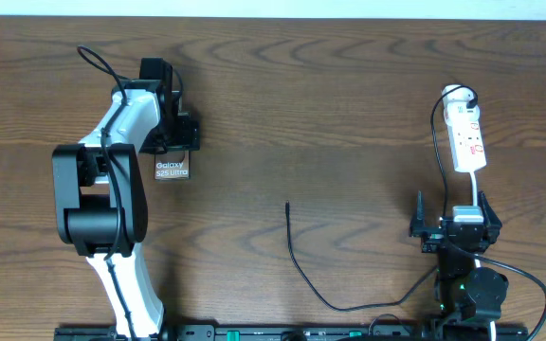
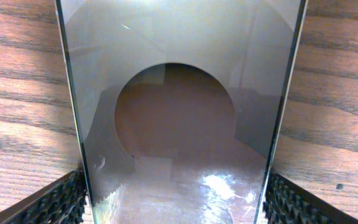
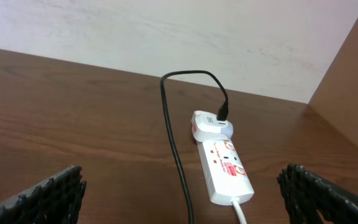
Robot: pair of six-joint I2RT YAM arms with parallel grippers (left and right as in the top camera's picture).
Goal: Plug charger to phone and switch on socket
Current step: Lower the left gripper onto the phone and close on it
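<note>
Overhead view of a wooden counter (image 1: 282,95) with two robot arms that I operate remotely. My left claw (image 2: 176,202) straddles the phone (image 1: 172,171), which lies at the left of the counter, one ridged pad just beside each long edge. I cannot tell whether the pads press it. My right claw (image 1: 451,216) is spread wide and empty, near the socket (image 1: 467,137), a white power strip at the far right. The charger (image 1: 297,260), a thin black cable, runs from an adapter at the strip's far end. Its free tip lies mid-counter, well apart from the phone. I judge that nothing is done yet: plugging in and switching on both remain.
</note>
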